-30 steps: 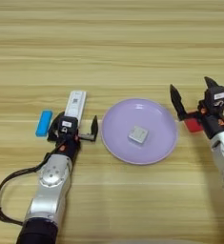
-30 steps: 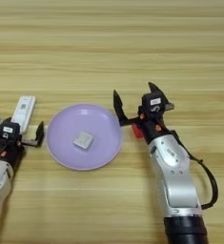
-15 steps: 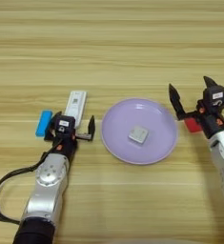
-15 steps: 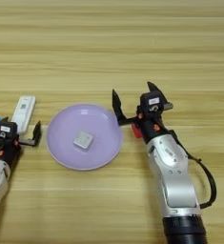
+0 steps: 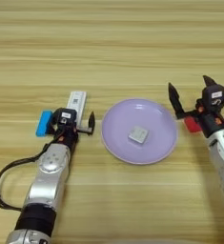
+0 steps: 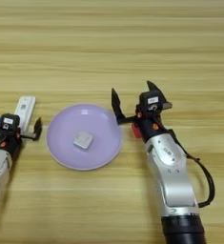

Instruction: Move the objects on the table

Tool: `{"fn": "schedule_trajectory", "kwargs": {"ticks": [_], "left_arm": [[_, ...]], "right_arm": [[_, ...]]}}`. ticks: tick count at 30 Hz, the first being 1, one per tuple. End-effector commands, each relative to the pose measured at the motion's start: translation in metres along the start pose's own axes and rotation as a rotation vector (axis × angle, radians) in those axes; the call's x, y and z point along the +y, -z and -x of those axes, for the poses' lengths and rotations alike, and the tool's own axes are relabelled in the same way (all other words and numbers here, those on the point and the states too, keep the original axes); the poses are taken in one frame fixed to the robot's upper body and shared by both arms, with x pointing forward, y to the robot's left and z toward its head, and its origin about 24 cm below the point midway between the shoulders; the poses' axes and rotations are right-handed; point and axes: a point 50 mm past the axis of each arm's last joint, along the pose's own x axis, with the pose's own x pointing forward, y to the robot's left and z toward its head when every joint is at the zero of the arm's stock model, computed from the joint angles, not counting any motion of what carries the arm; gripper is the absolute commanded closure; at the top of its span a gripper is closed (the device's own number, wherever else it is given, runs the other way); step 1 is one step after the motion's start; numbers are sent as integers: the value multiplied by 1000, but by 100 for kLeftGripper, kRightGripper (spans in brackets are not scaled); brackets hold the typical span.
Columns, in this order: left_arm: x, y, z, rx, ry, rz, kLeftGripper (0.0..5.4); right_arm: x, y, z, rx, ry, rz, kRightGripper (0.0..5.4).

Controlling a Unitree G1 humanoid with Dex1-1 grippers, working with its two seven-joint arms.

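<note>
A long white stick with a label lies left of a purple plate. My left gripper stands open at the stick's near end, its head covering that end. A small pale grey block rests in the middle of the plate. Just right of the plate sits a small red cube, partly hidden by my right gripper. That gripper is open wide, with its fingers raised over the plate's right rim and the cube.
A small blue block lies on the table just left of the left gripper. Both forearms run from the near edge up to the grippers. A black cable loops beside each arm.
My left gripper has edged a little forward along the stick. The right gripper has barely shifted. Plate, grey block and red cube are where they were.
</note>
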Motion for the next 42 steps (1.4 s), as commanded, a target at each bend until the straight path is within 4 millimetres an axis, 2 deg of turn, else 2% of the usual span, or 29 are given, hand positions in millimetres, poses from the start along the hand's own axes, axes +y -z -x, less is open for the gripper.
{"fn": "schedule_trajectory", "kwargs": {"ticks": [1, 11, 28, 29, 42], "left_arm": [[3, 15, 6, 127, -13, -5, 0], [16, 21, 2, 166, -99, -15, 0], [17, 31, -1, 193, -104, -19, 0], [17, 31, -1, 195, -103, -20, 22], [10, 38, 1, 235, -39, 1, 138]], "right_arm": [[3, -2, -4, 3, -5, -2, 2], [3, -4, -5, -4, -1, 0, 2], [0, -5, -5, -7, 10, 2, 2], [0, -5, -5, -7, 10, 2, 0], [-1, -6, -5, -12, 17, 3, 0]]}}
